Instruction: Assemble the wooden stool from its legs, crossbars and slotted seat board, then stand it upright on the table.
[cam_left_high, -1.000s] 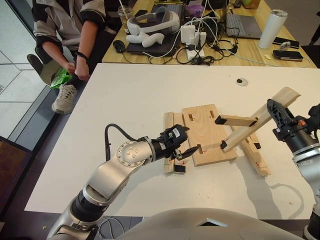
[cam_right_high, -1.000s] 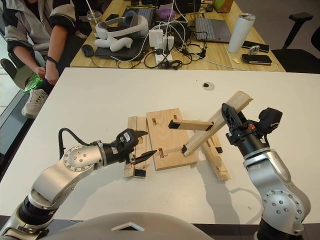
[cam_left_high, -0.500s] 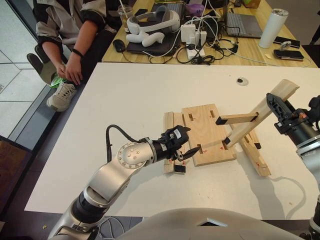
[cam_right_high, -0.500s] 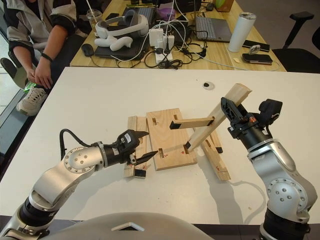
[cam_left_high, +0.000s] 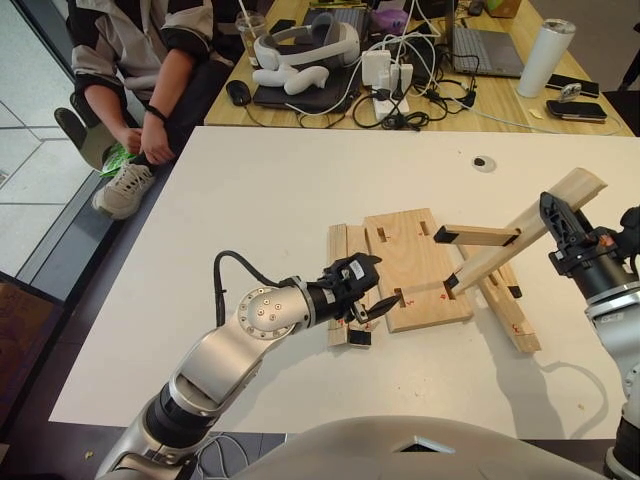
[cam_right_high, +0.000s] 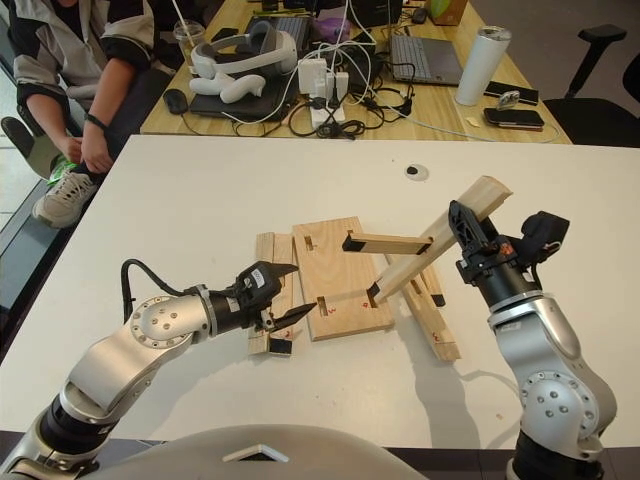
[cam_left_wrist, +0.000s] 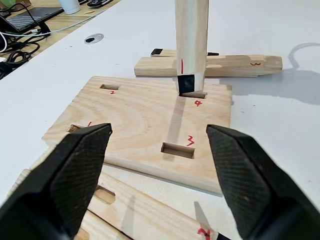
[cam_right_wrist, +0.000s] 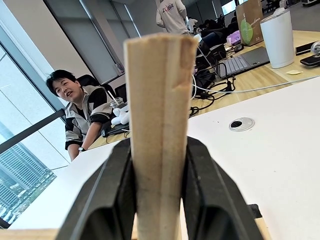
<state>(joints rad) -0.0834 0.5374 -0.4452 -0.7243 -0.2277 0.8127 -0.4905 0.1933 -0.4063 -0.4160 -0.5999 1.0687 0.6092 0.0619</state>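
Note:
The slotted seat board (cam_left_high: 415, 268) lies flat mid-table. My right gripper (cam_left_high: 553, 215) is shut on a wooden leg (cam_left_high: 510, 245) near its top end. The leg leans down to the left, with its black-tipped foot in a slot at the board's right edge (cam_left_wrist: 191, 92). A crossbar (cam_left_high: 478, 236) sticks out of the leg toward the left. My left gripper (cam_left_high: 368, 300) hangs open and holds nothing at the board's near-left corner; its fingers (cam_left_wrist: 75, 175) frame the board (cam_left_wrist: 145, 120). The right wrist view has the leg (cam_right_wrist: 160, 125) clamped between both fingers.
Two more legs (cam_left_high: 343, 270) lie side by side against the board's left edge. Further stool parts (cam_left_high: 510, 310) lie on the table right of the board, under the tilted leg. A round grommet (cam_left_high: 484, 162) sits farther back. A cluttered desk stands beyond the table.
The right gripper has shifted the leg slightly, bringing its foot up against the board's right edge slot. The left arm has stayed where it was.

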